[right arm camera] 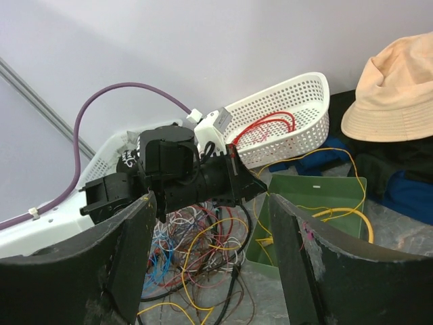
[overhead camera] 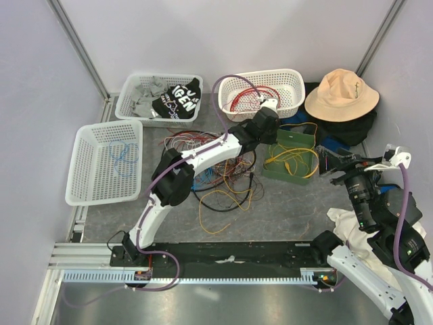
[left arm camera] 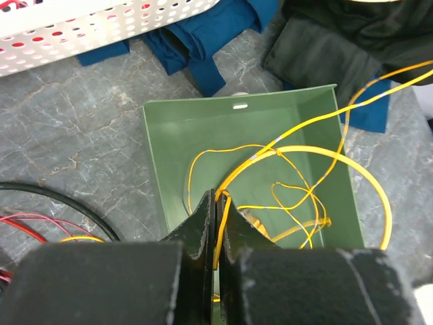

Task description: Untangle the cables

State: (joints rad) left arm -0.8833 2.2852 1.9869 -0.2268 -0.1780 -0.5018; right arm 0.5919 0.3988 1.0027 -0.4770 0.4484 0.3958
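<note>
Top external, grey table [overhead camera: 291, 210], cables [overhead camera: 226, 186], white walls [overhead camera: 223, 34]

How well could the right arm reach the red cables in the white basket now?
Probably not cleanly: the left arm, gripping a yellow cable above the green tray, lies across the way to the basket.
</note>
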